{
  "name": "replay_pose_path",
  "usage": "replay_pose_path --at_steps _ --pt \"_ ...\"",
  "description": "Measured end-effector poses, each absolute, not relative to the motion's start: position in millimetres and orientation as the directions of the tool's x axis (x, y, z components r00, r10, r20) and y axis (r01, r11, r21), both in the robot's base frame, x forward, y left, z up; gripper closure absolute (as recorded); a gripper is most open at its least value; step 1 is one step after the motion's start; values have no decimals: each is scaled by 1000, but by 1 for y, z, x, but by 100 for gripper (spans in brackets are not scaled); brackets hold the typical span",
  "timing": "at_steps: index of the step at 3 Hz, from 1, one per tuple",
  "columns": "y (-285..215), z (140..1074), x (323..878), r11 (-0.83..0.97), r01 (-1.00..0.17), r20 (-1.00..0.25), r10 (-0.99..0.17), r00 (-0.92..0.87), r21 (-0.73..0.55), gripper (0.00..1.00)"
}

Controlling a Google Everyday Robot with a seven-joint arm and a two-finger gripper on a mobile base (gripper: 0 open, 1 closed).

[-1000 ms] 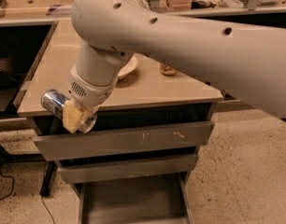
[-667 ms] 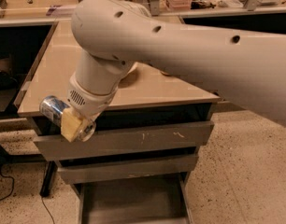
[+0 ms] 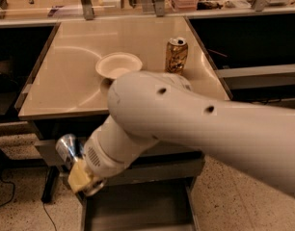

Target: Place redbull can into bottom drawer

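My gripper (image 3: pixel 79 173) is low at the left front of the cabinet, below the countertop edge, shut on the redbull can (image 3: pixel 68 149). The can lies tilted with its silver end showing to the upper left. One yellowish fingertip (image 3: pixel 80 177) shows under the can. The bottom drawer (image 3: pixel 138 211) is pulled open below, its flat grey floor to the right of and under the gripper. My big white arm (image 3: pixel 195 129) crosses the view and hides the upper drawers.
A white bowl (image 3: pixel 118 64) and a taller gold-brown can (image 3: pixel 176 55) stand on the beige countertop (image 3: pixel 65 85). Dark openings flank the cabinet. A speckled floor (image 3: pixel 22 215) and a black cable lie at lower left.
The gripper with the can has come down and forward from countertop-edge height to in front of the drawers, above the open bottom drawer. The arm has swung low, uncovering the bowl and the gold can.
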State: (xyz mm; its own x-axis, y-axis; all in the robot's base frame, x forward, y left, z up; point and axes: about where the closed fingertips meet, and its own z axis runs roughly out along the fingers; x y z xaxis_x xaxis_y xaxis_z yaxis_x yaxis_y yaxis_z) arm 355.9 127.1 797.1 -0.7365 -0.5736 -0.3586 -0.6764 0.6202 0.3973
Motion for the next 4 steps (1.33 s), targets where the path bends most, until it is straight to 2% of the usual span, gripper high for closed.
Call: replay_pose_path --at_steps 1,3,4 --pt "100 745 324 676 -575 -297 -493 -817 460 100" --pt "61 639 295 731 -412 -139 -406 -903 544 100" --pt "61 639 295 731 -412 -139 -406 -903 544 100"
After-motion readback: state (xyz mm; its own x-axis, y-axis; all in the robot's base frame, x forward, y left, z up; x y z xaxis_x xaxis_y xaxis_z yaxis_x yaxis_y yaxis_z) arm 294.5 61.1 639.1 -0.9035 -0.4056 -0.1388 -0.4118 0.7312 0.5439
